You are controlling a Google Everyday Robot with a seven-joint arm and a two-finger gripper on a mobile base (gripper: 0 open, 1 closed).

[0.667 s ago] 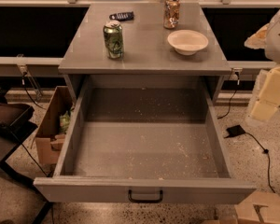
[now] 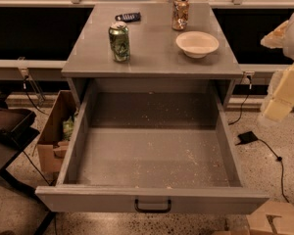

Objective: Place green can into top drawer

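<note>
The arm is angling down along the right edge, its end effector [image 2: 277, 106] hanging beside the open top drawer [image 2: 152, 199]; whether it is wide or narrow, I cannot tell. The green can [image 2: 119, 42] is standing upright on the bench [image 2: 152, 65], well apart.

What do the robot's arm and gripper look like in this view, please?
Only part shows, at the right edge. The arm has a smooth, rounded off-white shell with a tan patch. Below it, to the right of the open grey top drawer, the gripper is made of blocky, flat-faced cream pieces with square edges. No cables, markings or labels can be made out on them.
</note>
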